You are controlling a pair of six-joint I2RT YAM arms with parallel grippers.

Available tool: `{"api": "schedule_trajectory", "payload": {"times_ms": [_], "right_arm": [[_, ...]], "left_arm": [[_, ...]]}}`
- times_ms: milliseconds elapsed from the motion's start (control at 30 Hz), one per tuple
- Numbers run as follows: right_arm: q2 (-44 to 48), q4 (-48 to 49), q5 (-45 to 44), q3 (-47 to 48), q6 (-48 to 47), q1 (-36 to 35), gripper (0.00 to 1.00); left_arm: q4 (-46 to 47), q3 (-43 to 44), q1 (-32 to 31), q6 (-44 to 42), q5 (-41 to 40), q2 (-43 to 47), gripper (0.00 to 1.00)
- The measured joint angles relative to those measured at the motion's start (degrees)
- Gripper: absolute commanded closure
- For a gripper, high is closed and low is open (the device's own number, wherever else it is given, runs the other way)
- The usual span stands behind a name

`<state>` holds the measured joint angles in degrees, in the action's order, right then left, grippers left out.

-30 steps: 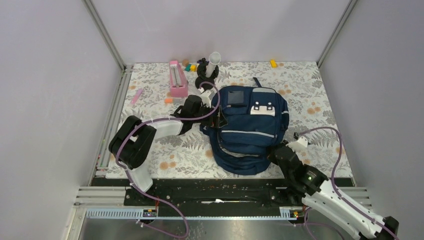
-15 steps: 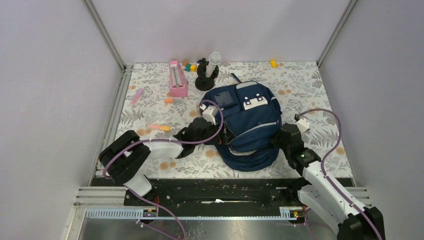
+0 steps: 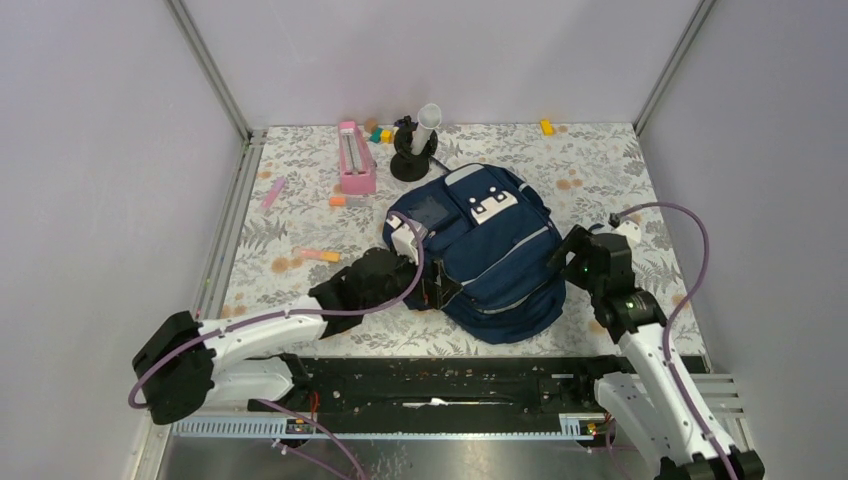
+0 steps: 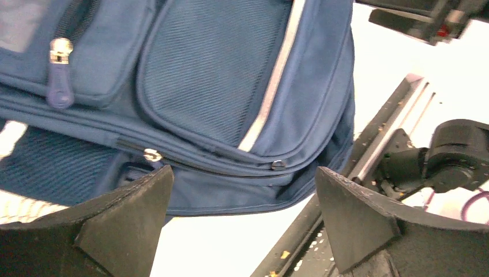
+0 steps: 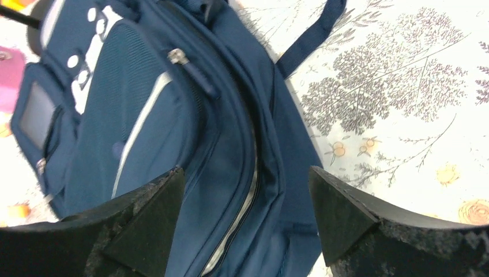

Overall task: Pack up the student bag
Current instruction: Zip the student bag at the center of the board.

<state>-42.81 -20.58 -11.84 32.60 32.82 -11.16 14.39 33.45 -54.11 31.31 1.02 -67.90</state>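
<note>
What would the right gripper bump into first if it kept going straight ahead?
Most likely the student bag: its navy side fills the space ahead of the open right gripper. Exactly how near is unclear.

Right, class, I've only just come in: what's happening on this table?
Two robot arms flank a navy student bag lying on the flowered table. The left gripper is at its left side, the right gripper at its right, both with jaws wide open, holding nothing. A pink case, a black stand and small coloured pieces lie outside the bag, so these are not yet packed.
</note>
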Motion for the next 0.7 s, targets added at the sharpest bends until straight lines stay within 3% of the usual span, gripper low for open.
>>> {"api": "schedule_trajectory", "payload": {"times_ms": [200,300,400,700], "right_arm": [[10.32,-8.90,4.04,0.48,2.14,-0.09,0.15],[12.94,-12.59,6.64,0.42,3.52,-0.09,0.16],[15.85,-15.04,10.08,-1.68,4.83,-0.09,0.16],[21.35,-19.23,14.51,-8.87,8.15,-0.09,0.15]], "left_arm": [[-5.27,-0.46,1.16,-8.02,-1.68,2.25,0.06],[-4.94,-2.36,1.79,-10.91,-1.66,0.87,0.16],[-2.27,-5.79,4.00,-11.74,-0.50,-1.03,0.23],[7.80,-7.28,5.44,-12.39,1.53,-7.98,0.26]]}}
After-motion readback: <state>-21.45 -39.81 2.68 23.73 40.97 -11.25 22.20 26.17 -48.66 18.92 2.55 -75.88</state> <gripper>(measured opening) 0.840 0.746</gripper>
